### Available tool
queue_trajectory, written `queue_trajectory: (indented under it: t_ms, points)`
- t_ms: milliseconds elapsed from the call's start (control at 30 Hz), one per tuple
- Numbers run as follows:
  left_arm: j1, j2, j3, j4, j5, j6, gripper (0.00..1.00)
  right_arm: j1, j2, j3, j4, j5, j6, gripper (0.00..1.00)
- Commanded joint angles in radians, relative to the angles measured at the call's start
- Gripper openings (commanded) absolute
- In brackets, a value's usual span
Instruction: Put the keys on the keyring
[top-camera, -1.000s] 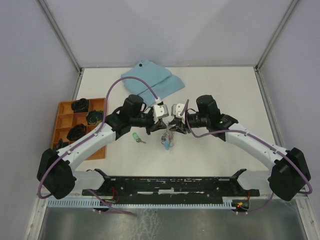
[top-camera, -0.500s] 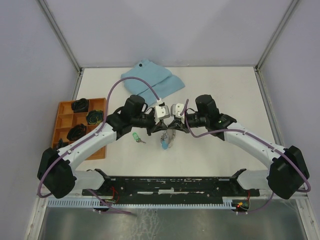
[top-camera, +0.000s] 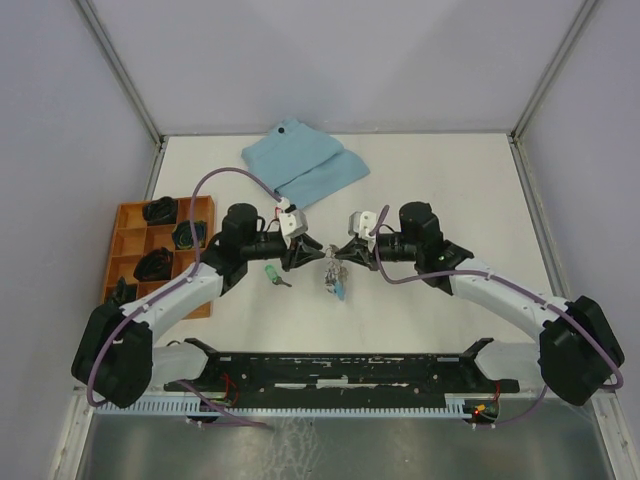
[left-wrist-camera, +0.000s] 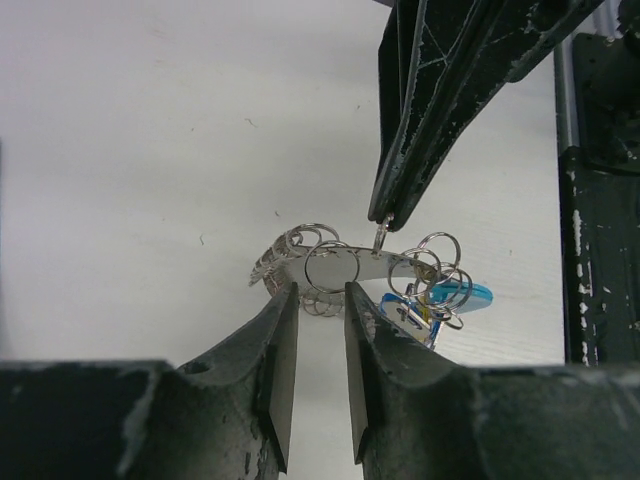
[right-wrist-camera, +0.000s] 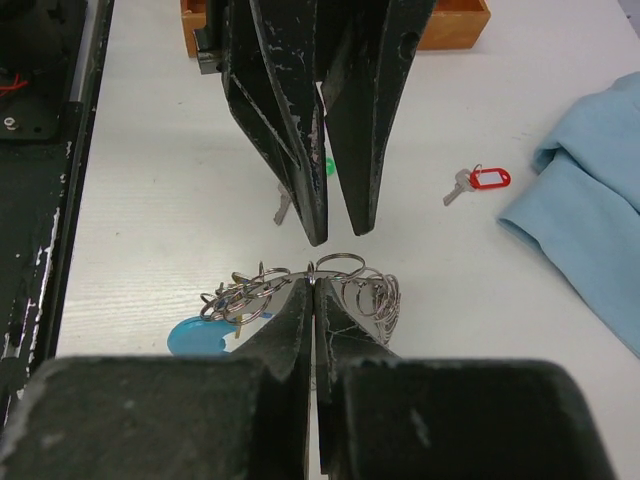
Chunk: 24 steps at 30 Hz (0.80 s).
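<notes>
The keyring (left-wrist-camera: 335, 265), a bunch of silver rings on a curved metal strip, hangs in the air above mid-table, between both arms. A blue-tagged key (left-wrist-camera: 462, 294) hangs on it. My right gripper (right-wrist-camera: 315, 282) is shut on one small ring at its top edge. My left gripper (left-wrist-camera: 315, 300) faces it from the other side, slightly open, its tips just short of the rings with nothing between them. The green-tagged key (top-camera: 271, 273) lies on the table under the left gripper. The red-tagged key (right-wrist-camera: 480, 180) lies loose near the cloth.
A folded light-blue cloth (top-camera: 305, 165) lies at the back of the table. An orange compartment tray (top-camera: 125, 215) with dark items stands at the left edge. The black base rail (top-camera: 330, 368) runs along the near side.
My left gripper opened, let go of the keyring and drew back to the left. My right gripper closed on a ring of the keyring.
</notes>
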Motion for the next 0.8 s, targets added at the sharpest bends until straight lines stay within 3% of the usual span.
queue_trajectory:
  t_ms: [0, 367, 767]
  points:
    - [0.045, 0.011, -0.064, 0.368, 0.167, -0.177, 0.32, -0.005, -0.028, -0.040, 0.212, 0.013, 0.091, 0.01]
    - [0.056, 0.067, -0.090, 0.457, 0.222, -0.215, 0.32, -0.005, -0.025, -0.131, 0.478, 0.069, 0.215, 0.01]
    - [0.064, 0.105, -0.106, 0.514, 0.215, -0.239, 0.34, -0.006, -0.024, -0.158, 0.566, 0.034, 0.254, 0.01]
